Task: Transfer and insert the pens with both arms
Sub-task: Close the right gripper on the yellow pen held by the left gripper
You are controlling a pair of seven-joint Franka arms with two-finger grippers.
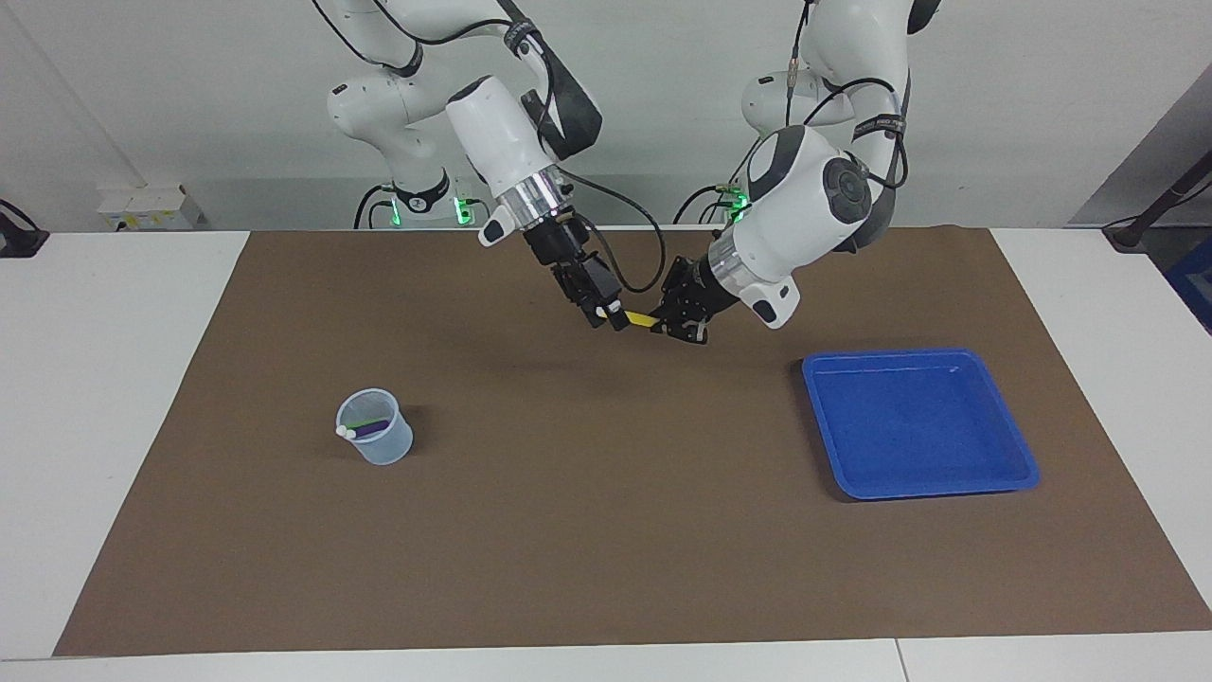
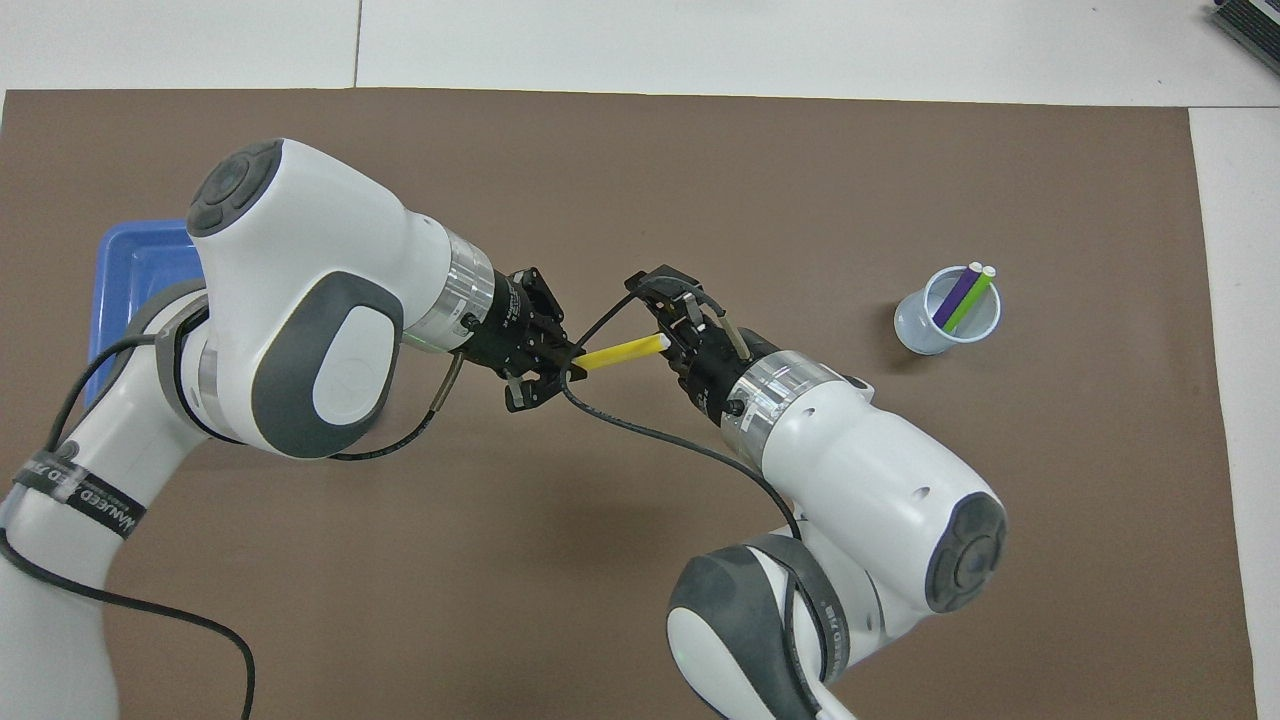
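Yellow pen [image 2: 622, 352] spans between left tool [image 2: 558, 362] and right tool [image 2: 672, 335], midair.

Blue tray [image 2: 130, 270] — half-hidden under arm

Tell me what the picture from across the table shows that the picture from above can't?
Only the facing view shows the whole blue tray, bare inside, plus the wall and both arm bases. Only the overhead view shows the yellow pen's full length and white tip, and the purple pen and lime green pen leaning side by side in the clear cup. Both show the left gripper and right gripper meeting in the air over the brown mat, each at one end of the yellow pen.
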